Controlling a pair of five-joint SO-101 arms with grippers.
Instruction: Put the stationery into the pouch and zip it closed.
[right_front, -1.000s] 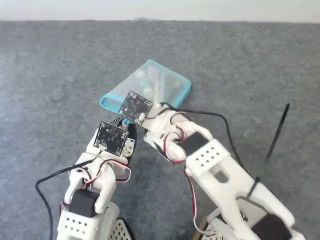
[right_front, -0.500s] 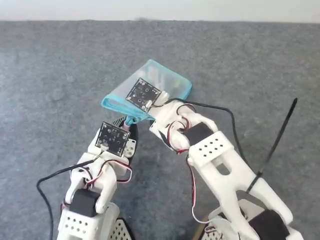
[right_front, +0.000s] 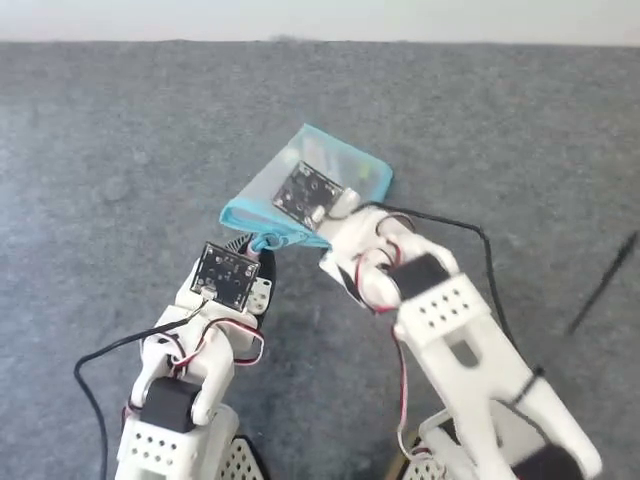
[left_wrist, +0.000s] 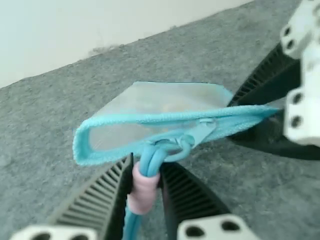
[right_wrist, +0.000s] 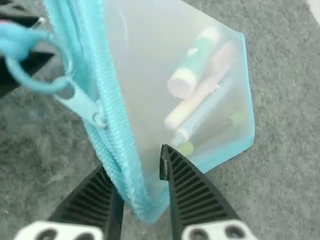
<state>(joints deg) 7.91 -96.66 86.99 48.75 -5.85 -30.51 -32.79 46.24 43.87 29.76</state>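
Observation:
A translucent pouch (right_front: 335, 165) with a blue zipper edge lies on the grey mat ahead of both arms. Several pens and a glue stick (right_wrist: 200, 95) show through its wall. My left gripper (left_wrist: 145, 187) is shut on the blue zipper pull cord (left_wrist: 150, 162) and its pink bead, just in front of the pouch (left_wrist: 160, 105). The pouch mouth gapes on one side of the slider (left_wrist: 202, 126). My right gripper (right_wrist: 142, 197) is shut on the pouch's zipper edge (right_wrist: 112, 150) near one end. From above, the left gripper (right_front: 262, 243) sits at the pouch's near corner.
The grey mat (right_front: 120, 150) runs back to a pale wall (right_front: 320, 18). A black cable (right_front: 600, 285) slants across the mat at the right. The right arm's black finger and white body (left_wrist: 300, 75) crowd one side of the left wrist view.
The right arm has swung away and to the right, carrying its end of the pouch with it. The pouch has shifted right. The left arm has stayed put on the pull cord.

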